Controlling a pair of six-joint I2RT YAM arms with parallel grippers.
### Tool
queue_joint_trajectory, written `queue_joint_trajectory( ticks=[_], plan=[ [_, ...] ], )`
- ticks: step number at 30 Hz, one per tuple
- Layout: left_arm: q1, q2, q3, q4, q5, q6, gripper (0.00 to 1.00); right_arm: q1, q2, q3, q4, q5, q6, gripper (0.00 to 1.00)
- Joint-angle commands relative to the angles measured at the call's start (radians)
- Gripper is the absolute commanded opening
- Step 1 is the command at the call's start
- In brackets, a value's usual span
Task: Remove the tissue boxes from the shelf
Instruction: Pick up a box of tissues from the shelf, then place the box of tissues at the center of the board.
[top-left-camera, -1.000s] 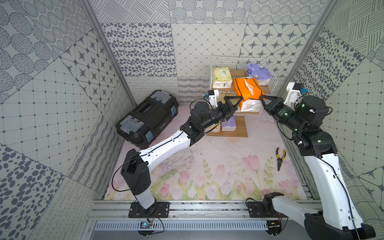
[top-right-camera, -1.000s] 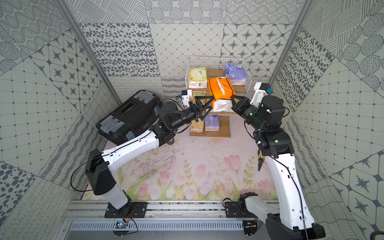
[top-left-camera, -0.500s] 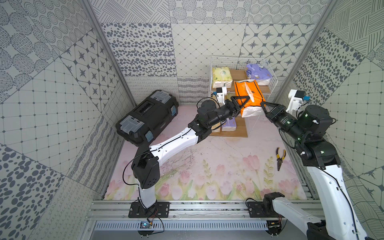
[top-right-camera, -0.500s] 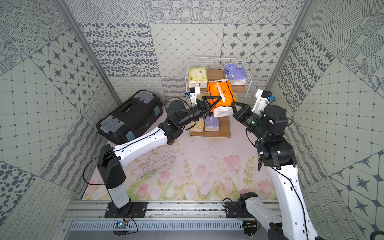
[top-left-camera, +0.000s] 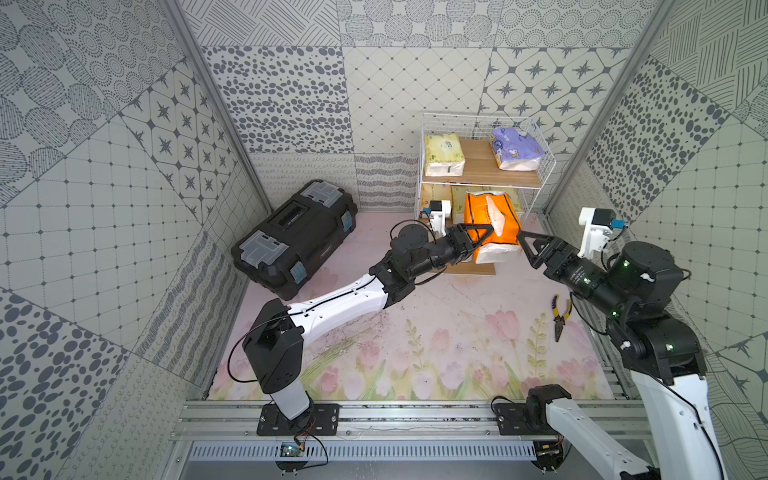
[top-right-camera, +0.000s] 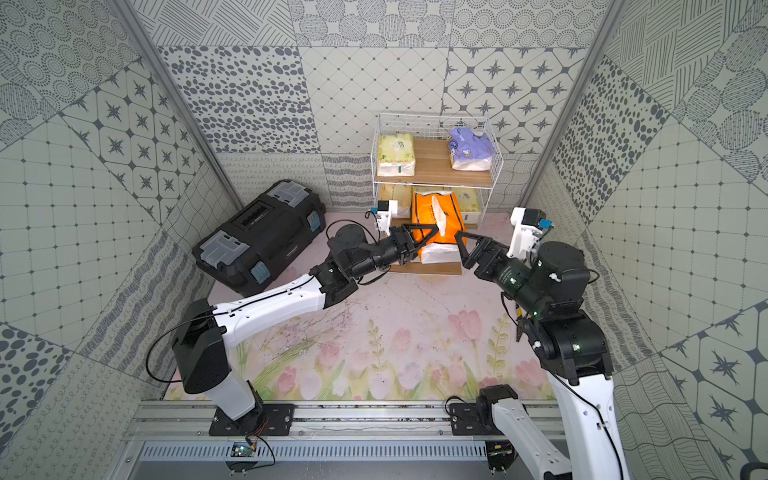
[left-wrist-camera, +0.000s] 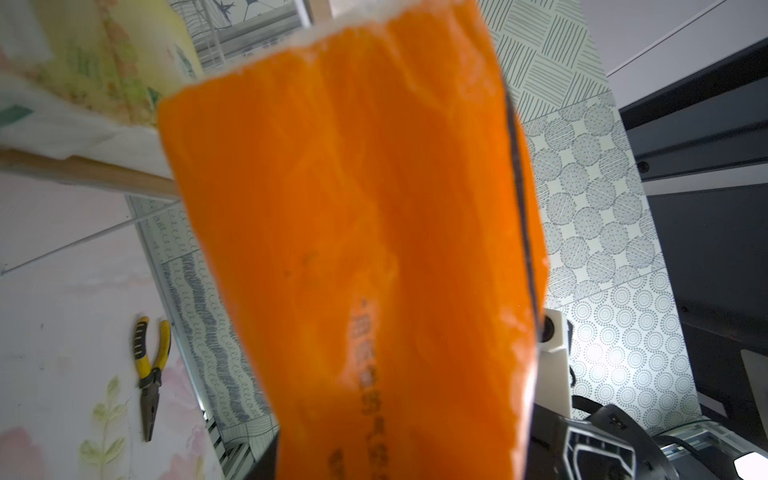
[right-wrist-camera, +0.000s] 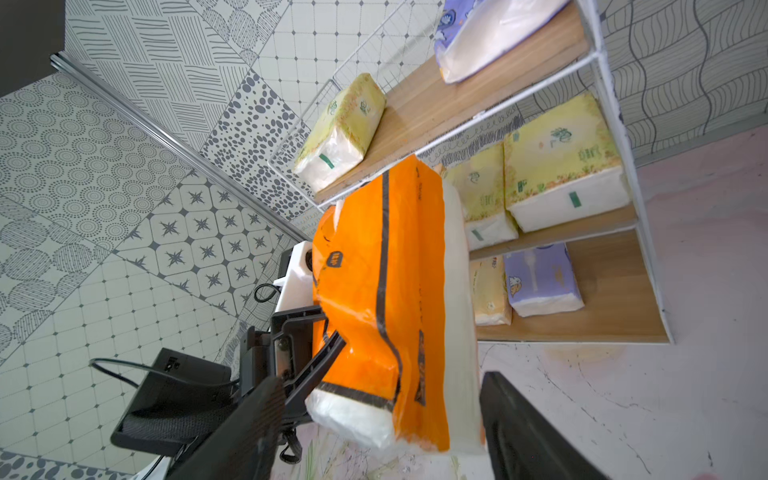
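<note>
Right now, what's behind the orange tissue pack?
Two pale yellow-green tissue packs on the white wire shelf's middle board; a purple pack and yellow-orange pack below. The orange plastic-wrapped pack covers the rest.

Orange tissue pack tilted, prob. clear of shelf front edge.

Handover: left hand was wide open beside the orange pack and is now clamped on it. Right hand was gripping the pack's end; its jaws are now apart and backed off. Pack has moved further out from the shelf.
</note>
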Motion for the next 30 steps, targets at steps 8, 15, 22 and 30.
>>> queue_joint_trajectory(
  ticks=[8, 15, 22, 30],
  plan=[
    [-0.142, -0.181, -0.492, 0.022, -0.207, 0.12, 0.38, 0.002, -0.081, -0.254, -0.096, -0.118, -0.016, 0.68],
    [-0.179, -0.102, -0.658, 0.097, -0.271, 0.026, 0.37, 0.075, -0.027, -0.471, 0.041, -0.128, 0.044, 0.63],
    [-0.181, -0.037, -0.681, 0.094, -0.315, 0.032, 0.36, 0.186, 0.068, -0.586, 0.187, -0.036, 0.095, 0.63],
    [-0.181, 0.013, -0.706, 0.053, -0.362, 0.002, 0.64, 0.207, 0.125, -0.706, 0.274, -0.004, 0.118, 0.62]
  ],
)
